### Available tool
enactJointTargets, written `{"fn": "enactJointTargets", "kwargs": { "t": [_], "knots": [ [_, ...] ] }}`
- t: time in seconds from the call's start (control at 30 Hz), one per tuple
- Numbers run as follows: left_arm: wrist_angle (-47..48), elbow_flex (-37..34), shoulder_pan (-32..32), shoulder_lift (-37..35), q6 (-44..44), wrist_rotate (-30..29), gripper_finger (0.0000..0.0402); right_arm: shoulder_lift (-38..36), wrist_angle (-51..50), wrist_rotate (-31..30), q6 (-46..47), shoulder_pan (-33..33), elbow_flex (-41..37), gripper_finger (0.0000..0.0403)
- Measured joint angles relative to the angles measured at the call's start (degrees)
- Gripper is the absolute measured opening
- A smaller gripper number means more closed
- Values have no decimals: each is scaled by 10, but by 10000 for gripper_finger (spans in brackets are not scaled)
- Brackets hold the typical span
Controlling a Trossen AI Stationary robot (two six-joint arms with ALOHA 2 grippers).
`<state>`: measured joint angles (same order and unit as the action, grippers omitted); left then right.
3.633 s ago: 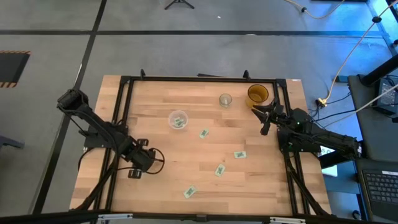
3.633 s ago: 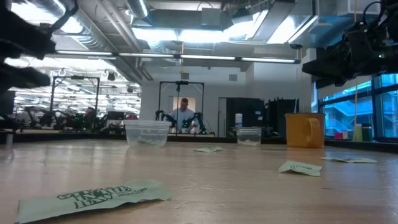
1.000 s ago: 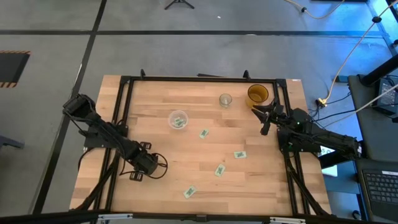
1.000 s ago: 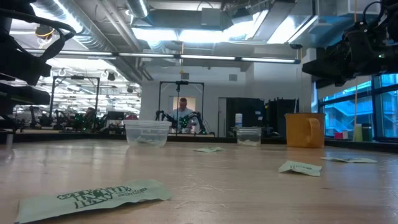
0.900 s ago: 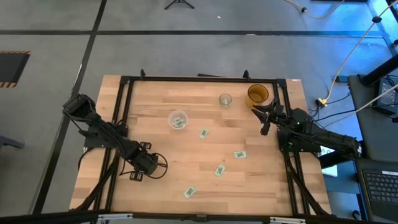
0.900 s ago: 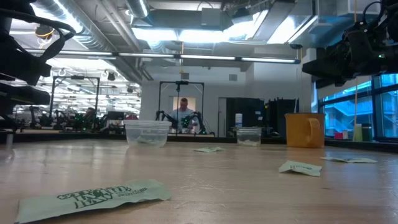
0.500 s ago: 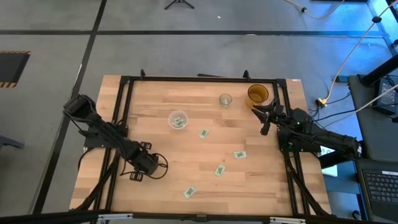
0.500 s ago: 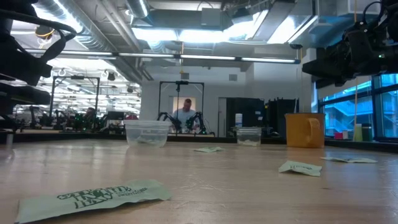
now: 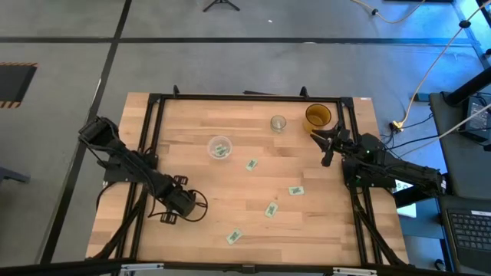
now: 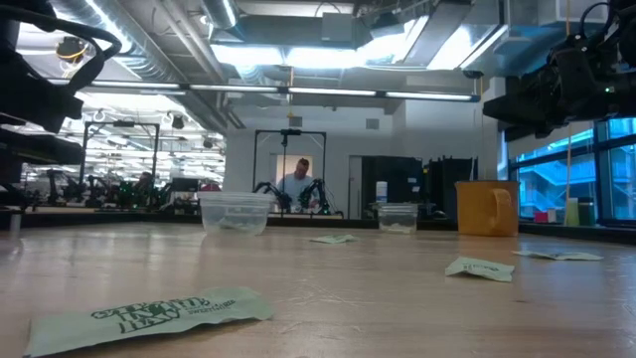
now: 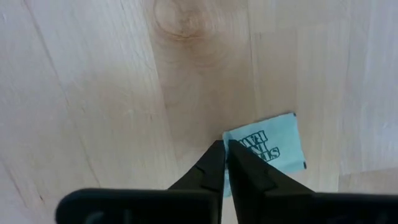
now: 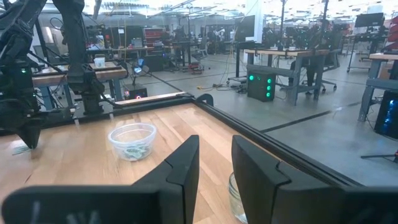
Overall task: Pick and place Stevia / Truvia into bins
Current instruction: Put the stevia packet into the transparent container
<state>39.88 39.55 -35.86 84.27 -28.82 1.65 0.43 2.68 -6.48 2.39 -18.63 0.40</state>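
The left tool (image 11: 225, 163) is pressed to the counter (image 9: 230, 180) near its front left, fingers nipped together on a pale green sachet (image 11: 267, 147) whose dark print partly reads "STEVIA", while the right tool (image 12: 214, 163) waits narrowly parted beside the amber cup (image 9: 317, 116).

sachets (image 10: 149, 316) on table (image 10: 378, 298), clear cups (image 10: 236, 212) behind
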Motion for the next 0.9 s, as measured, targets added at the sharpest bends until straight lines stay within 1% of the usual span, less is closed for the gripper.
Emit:
{"fn": "enactJointTargets", "kwargs": {
  "t": [0.13,0.23,0.3,0.43,0.53,0.67,0.77,0.9],
  "knots": [
    [0,0,0,-1,0,10,6,0,0,0,1,0,0,99],
    [7,1,0,-1,0,41,3,0,0,0,1,0,0,99],
    [27,8,0,-1,0,60,3,0,0,0,1,0,0,99],
    [52,28,9,-13,-7,64,3,0,0,0,1,0,0,99],
    [47,41,32,-32,-33,48,3,0,0,0,1,0,0,99],
    [34,51,78,-69,-89,8,3,0,0,0,1,0,0,99],
    [3,50,128,-106,-149,-28,2,0,0,0,1,0,0,99],
    [-6,50,208,-149,-237,-75,3,0,0,0,1,0,0,99]
  ]
}}
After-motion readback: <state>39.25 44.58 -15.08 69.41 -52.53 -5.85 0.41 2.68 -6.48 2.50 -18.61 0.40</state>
